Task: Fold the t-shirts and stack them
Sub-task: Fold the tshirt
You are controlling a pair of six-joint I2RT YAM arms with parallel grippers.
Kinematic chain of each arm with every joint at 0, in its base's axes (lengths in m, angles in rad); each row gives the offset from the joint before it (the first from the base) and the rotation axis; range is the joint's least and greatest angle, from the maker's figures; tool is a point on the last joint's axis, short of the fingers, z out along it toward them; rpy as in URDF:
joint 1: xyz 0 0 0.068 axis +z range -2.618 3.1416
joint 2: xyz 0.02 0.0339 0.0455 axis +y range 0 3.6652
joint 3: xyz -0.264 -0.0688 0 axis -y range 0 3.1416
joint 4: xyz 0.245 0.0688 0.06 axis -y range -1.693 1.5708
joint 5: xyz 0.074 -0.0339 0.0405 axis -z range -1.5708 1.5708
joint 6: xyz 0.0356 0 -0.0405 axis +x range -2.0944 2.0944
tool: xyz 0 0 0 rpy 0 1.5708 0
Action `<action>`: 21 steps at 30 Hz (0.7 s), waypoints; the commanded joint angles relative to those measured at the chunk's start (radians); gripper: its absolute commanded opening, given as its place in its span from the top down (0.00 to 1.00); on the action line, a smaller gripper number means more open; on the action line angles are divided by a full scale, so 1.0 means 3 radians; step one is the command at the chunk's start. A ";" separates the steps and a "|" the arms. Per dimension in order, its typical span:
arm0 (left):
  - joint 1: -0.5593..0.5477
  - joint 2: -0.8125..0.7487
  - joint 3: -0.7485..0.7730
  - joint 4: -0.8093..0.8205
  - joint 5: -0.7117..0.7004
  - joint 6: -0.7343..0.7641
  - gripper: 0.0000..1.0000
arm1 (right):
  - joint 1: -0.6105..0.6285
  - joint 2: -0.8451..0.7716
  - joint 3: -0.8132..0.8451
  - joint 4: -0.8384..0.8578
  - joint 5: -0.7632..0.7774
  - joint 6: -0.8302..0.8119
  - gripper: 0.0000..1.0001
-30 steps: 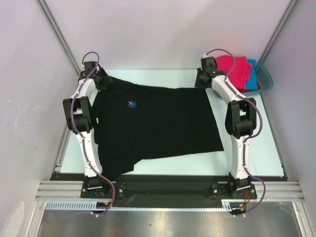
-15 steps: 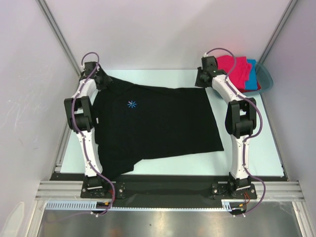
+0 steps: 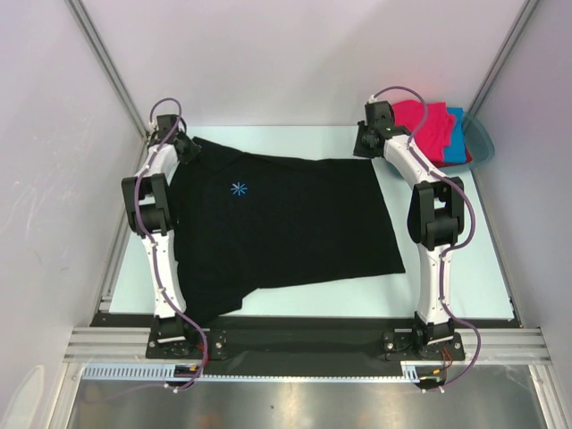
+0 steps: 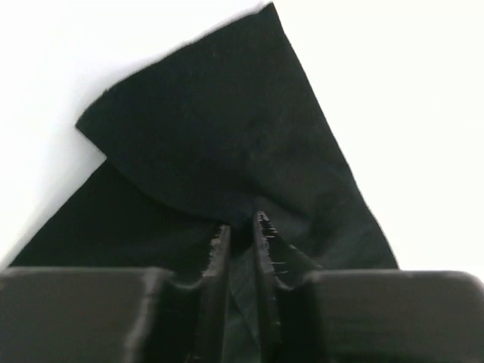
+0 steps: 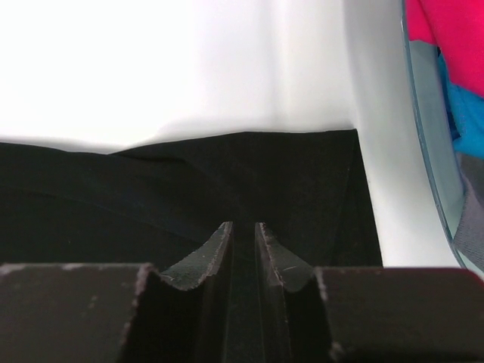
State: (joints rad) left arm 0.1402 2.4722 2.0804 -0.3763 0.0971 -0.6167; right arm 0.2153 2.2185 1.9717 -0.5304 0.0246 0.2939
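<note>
The large black t-shirt [image 3: 286, 223] lies spread flat on the table, with a small blue star mark near its far left. My left gripper [image 3: 189, 148] is at the shirt's far left corner, its jaws close together with black cloth [image 4: 212, 151] pinched between them [image 4: 240, 227]. My right gripper [image 3: 365, 147] is at the far right corner, nearly closed above the shirt, holding nothing. A magenta-pink t-shirt [image 3: 424, 125] and a bright blue t-shirt [image 3: 458, 143] lie piled in the basin at the back right.
The teal plastic basin [image 3: 483, 143] stands at the table's far right corner; its rim [image 5: 431, 151] is just right of my right gripper. White walls close in both sides and the back. Bare pale table [image 3: 456, 268] shows right of the shirt.
My left gripper has closed onto the black cloth at the far left corner, and its arm has shifted slightly right. The right arm and the shirt's body have not moved.
</note>
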 commanded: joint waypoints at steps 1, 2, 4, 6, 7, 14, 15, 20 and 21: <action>0.0008 0.0048 0.0264 0.0058 -0.0048 -0.0046 0.85 | -0.0017 0.0040 0.0142 -0.0006 -0.0016 -0.0039 0.78; 0.0008 0.0048 0.0275 0.0053 -0.0053 -0.0051 0.95 | -0.0012 0.0040 0.0136 -0.0006 -0.0016 -0.0034 0.78; 0.0013 0.0012 0.0265 0.0058 -0.0042 -0.0051 1.00 | -0.0012 0.0040 0.0136 -0.0006 -0.0026 -0.0034 0.80; 0.0003 -0.0064 0.0265 0.0043 -0.0002 -0.0051 1.00 | -0.0012 0.0030 0.0121 -0.0001 -0.0031 -0.0019 0.80; 0.0003 -0.0100 0.0260 0.0032 0.0009 -0.0046 1.00 | -0.0007 0.0030 0.0121 0.0004 -0.0036 -0.0018 0.81; -0.0017 -0.0565 0.0096 -0.0044 0.0080 -0.0056 1.00 | 0.0018 -0.0062 -0.0007 0.0030 -0.0051 -0.0008 0.82; -0.0022 -0.0616 0.0076 -0.0070 0.0101 -0.0077 1.00 | 0.0019 -0.0078 -0.0037 0.0035 -0.0051 -0.0003 0.82; -0.0068 -0.0984 -0.0006 -0.0203 0.0116 -0.0041 1.00 | 0.0029 -0.0190 -0.0150 0.0055 -0.0051 -0.0003 0.82; -0.0074 -0.1035 -0.0016 -0.0264 0.0106 -0.0031 1.00 | 0.0039 -0.0205 -0.0170 0.0070 -0.0051 -0.0003 0.83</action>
State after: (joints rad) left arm 0.1299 2.3066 2.0769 -0.4374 0.1177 -0.6285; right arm 0.2173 2.2200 1.9350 -0.5282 0.0174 0.2943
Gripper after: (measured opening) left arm 0.011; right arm 0.179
